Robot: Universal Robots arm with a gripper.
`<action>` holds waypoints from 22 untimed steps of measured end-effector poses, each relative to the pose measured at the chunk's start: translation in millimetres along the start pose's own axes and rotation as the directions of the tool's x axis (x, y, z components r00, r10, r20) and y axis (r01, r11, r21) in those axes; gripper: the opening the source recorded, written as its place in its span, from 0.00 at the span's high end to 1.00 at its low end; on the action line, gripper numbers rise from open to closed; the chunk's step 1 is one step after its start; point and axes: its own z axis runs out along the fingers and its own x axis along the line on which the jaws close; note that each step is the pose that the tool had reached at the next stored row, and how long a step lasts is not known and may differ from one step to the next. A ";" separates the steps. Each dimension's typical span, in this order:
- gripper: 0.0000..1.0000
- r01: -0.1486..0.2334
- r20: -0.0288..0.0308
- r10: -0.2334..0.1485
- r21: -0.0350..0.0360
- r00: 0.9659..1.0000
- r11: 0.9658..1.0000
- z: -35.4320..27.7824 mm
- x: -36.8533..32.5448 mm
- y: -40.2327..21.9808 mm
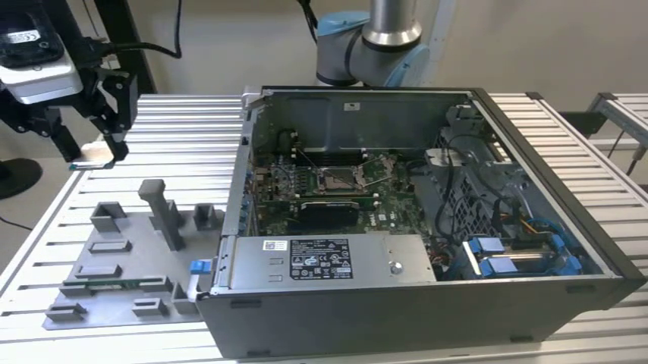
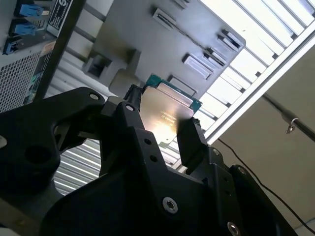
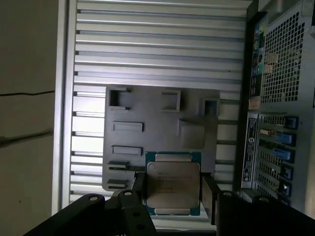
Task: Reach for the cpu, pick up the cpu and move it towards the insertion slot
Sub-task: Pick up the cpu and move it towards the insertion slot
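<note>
A slatted metal table [image 1: 182,121] carries everything and lies under the hand [image 1: 106,144], which hangs above the table's edge on the exterior view's left. An open computer case [image 1: 405,303] is the biggest thing on the table. It sits well apart from the hand, toward the exterior view's right, with its green motherboard [image 1: 390,216] facing up. A grey fixture plate [image 3: 162,137] with raised blocks lies flat on the slats between the hand and the case. It is below the hand and just beside the case wall.

In both wrist views the hand's [image 3: 173,189] black fingers [image 3: 206,191] are closed to a narrow grip on two opposite edges of the cpu [image 3: 173,183]. The chip is held clear of the plate beneath it, silvery top showing and thin green rim visible at the corners. In the second wrist view the cpu [image 2: 170,110] sits tilted between the fingers [image 2: 189,135], catching a bright glare.

The insertion slot [image 1: 339,178], a shiny square frame with a dark centre, sits on the motherboard inside the case. It is far from the hand and lower than it.
</note>
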 end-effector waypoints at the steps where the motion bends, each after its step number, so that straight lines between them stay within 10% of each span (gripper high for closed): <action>1: 1.00 0.000 0.000 0.000 0.000 1.000 1.000 0.0 -2.8 -0.1; 22: 1.00 -0.001 -0.002 0.001 0.000 1.000 1.000 -0.3 -65.4 -2.4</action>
